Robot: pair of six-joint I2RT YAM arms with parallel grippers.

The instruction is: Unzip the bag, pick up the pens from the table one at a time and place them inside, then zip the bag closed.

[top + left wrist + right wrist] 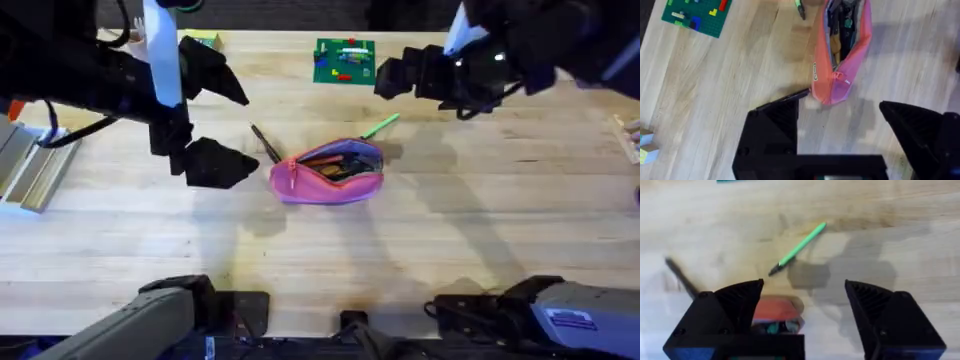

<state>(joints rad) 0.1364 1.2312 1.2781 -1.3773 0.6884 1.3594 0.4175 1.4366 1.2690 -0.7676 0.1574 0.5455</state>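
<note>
With the pink fabric pouch point(328, 172) unzipped, both grippers gape empty; next, the right gripper point(802, 300) should pinch the light green pen point(799, 248)

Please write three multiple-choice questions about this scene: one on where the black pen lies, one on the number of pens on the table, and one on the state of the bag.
1. Where is the black pen?
A. inside the bag
B. on the table, beside the bag's zipper-pull end
C. on the green board

2. How many pens lie on the table?
A. two
B. one
C. none

3. The bag is:
A. zipped shut
B. unzipped and gaping
C. held by a gripper

Answers: 1 B, it lies on the wood by that end. 2 A, the black pen and the green pen lie outside. 3 B, the dark lining shows.
</note>
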